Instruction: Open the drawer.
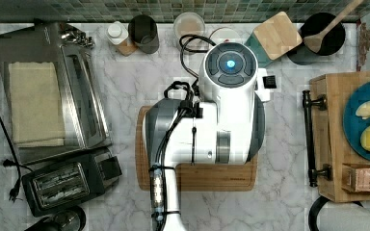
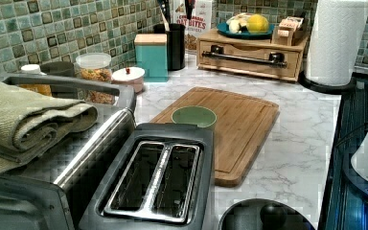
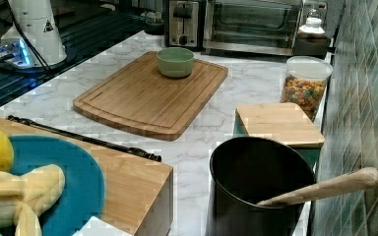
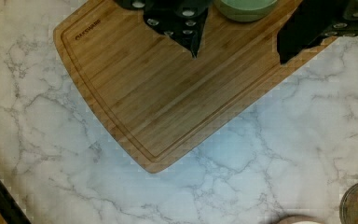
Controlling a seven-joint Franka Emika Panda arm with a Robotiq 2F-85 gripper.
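- Closest to us in the wrist view is our gripper (image 4: 237,51). Its two black fingers (image 4: 177,21) stand apart with nothing between them.
- Just under the gripper we see the cutting board (image 4: 168,98) on the marble worktop (image 4: 284,163). A green bowl (image 4: 245,7) sits on the board, near the top edge of the frame.
- In the top view our white arm (image 1: 217,110) hangs over the middle of the board (image 1: 207,175). It is well apart from the drawer.
- Farther off is the drawer (image 1: 339,139), at the right edge of the top view. Its long black handle (image 1: 310,139) faces the board.
- In the left view the drawer (image 2: 249,60) is at the upper right of the frame, pushed all the way in. The handle (image 2: 244,56) runs across its front. A blue plate (image 2: 247,31) with fruit rests on top of the box.
- We think the job has only just begun. Nothing is done yet. We must go to the handle, close on it and pull the drawer out.
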